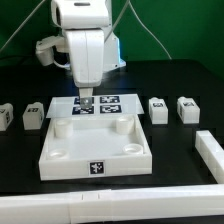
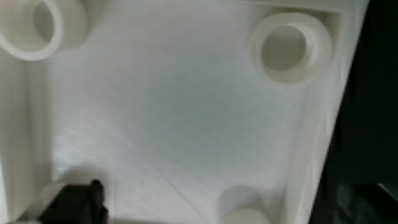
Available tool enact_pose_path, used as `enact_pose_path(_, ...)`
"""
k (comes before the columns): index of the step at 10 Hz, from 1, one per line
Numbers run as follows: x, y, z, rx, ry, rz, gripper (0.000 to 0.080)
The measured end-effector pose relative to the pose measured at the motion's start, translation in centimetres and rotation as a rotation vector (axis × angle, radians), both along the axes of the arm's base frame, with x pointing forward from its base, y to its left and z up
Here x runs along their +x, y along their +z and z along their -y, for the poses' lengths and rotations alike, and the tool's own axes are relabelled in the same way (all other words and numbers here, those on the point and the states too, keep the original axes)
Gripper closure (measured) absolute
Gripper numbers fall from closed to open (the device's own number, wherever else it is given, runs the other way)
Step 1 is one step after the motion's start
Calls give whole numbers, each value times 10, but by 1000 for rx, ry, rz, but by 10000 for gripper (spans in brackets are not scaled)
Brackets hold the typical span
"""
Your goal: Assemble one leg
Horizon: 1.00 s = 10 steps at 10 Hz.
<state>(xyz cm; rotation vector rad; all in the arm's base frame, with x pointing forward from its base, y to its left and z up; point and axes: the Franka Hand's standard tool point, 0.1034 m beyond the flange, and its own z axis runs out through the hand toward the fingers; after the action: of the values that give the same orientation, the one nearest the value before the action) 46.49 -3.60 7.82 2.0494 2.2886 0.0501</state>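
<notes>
On the exterior view's left of the pincer (image 1: 87, 101), the near-left leg (image 1: 33, 113) sits on the black counter (image 1: 180, 140), just beside the tray's (image 1: 60, 165) back corner but apart from it. The far-left leg (image 1: 5, 115) is farther out the same way, at the picture's edge. On the exterior view's right of the pincer stand the near-right leg (image 1: 158, 110) and, beyond it, the far-right leg (image 1: 187, 108). These two are near each other but not touching, and dark tags show on their faces. All four legs rest well apart from the pincer, and none is in its grip.

The pincer points straight down over the back edge of the tray, where the tray meets the marker board (image 1: 108, 102). Nothing shows between its fingers. In the wrist view one dark finger (image 2: 75, 200) stands over the tray's bare white floor (image 2: 178, 120), while the other finger is not clear. Whether the pincer is spread or closed cannot be told.

Three round sockets (image 2: 288, 45) show at the tray's corners in the wrist view, all empty. In the exterior view the tray's front wall carries a small tag (image 1: 97, 168).

A white rail (image 1: 212, 152) lies on the counter on the exterior view's right of the tray, and a longer front bar (image 1: 100, 207) runs below it.
</notes>
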Motion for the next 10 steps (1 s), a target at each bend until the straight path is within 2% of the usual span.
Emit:
enact_pose_path(2, -1, -2, -3, 5, -46, 4, 150)
enact_pose_path(4, -17, -18, -25, 13, -143, -26, 150)
enact_pose_path(5, -25, -26, -30, 17, -179, -45, 150)
enact_pose_path(8, -32, -56, -28, 36, -191, -52, 150)
enact_pose_path(10, -36, -67, -20, 40, -198, -64, 150)
